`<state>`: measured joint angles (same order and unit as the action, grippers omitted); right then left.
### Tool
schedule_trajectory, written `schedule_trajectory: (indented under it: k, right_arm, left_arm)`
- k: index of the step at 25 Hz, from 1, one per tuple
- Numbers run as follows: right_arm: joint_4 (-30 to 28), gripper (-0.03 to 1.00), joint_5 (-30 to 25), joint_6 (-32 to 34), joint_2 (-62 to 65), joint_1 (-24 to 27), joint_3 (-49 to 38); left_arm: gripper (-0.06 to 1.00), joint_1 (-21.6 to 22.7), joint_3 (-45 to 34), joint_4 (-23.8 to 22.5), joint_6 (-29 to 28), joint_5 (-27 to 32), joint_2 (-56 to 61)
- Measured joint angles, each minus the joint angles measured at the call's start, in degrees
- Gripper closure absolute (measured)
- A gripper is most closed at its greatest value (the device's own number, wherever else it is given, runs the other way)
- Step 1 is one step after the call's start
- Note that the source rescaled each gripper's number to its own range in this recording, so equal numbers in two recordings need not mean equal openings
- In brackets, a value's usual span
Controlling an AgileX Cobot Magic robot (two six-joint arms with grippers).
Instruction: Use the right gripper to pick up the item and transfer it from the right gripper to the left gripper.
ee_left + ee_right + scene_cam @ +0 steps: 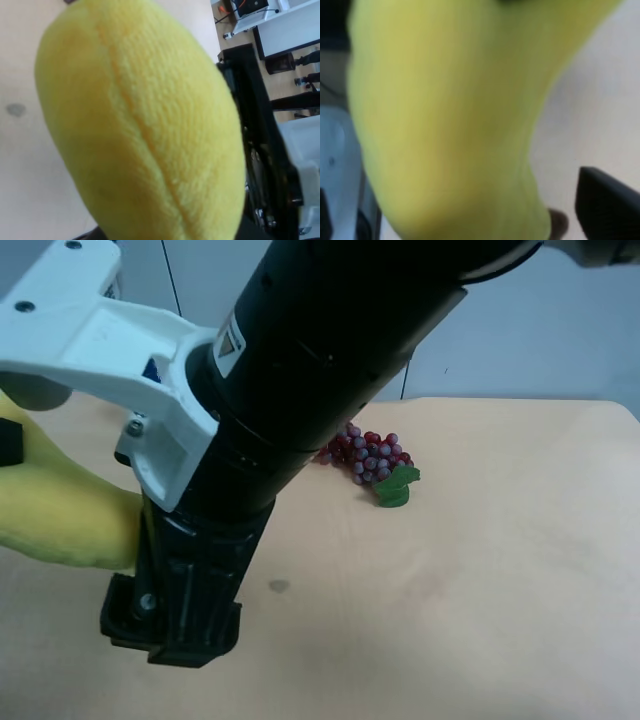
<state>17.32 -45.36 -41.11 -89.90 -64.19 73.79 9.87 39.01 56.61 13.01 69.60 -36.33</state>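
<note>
The item, a plush yellow banana (60, 510), hangs above the table at the exterior high view's left edge. It fills the left wrist view (140, 125) and most of the right wrist view (450, 125). A black finger of my left gripper (10, 440) presses on its upper side, so that gripper is shut on it. My right gripper (170, 625), on the thick black arm with the white bracket, sits right beside the banana. Its one visible finger (607, 205) stands clear of the plush with table showing between, so it is open.
A red-purple grape bunch (370, 460) with a green leaf lies at the middle of the tan table (500, 590). A small dark spot (279, 586) marks the tabletop. The right arm's black body (255, 150) is close beside the banana.
</note>
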Motion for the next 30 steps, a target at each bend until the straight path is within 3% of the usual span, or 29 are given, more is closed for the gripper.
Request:
schedule_trajectory:
  k: [5,13,17,25,30]
  right_arm:
    - [-4.27,-0.03,-6.05,4.29,3.60,0.00,0.00]
    - [-10.83,-0.03,-23.21,15.95,13.37,0.00,-0.43]
    - [-11.13,-0.03,-23.65,21.44,19.55,0.00,-6.82]
    - [-13.88,-0.03,-24.66,29.55,43.51,-0.10,-29.83]
    - [-16.87,-0.03,-20.43,34.26,60.54,-0.10,-37.14]
  left_arm:
    - [0.94,0.00,0.00,0.00,0.00,-0.05,0.00]
    - [0.94,0.00,0.00,0.00,0.00,-0.05,0.00]
    - [0.94,0.00,0.00,0.00,0.02,-0.05,0.00]
    - [0.94,0.00,0.00,0.00,0.02,-0.05,0.00]
    - [0.94,0.00,0.00,0.00,0.02,-0.05,0.00]
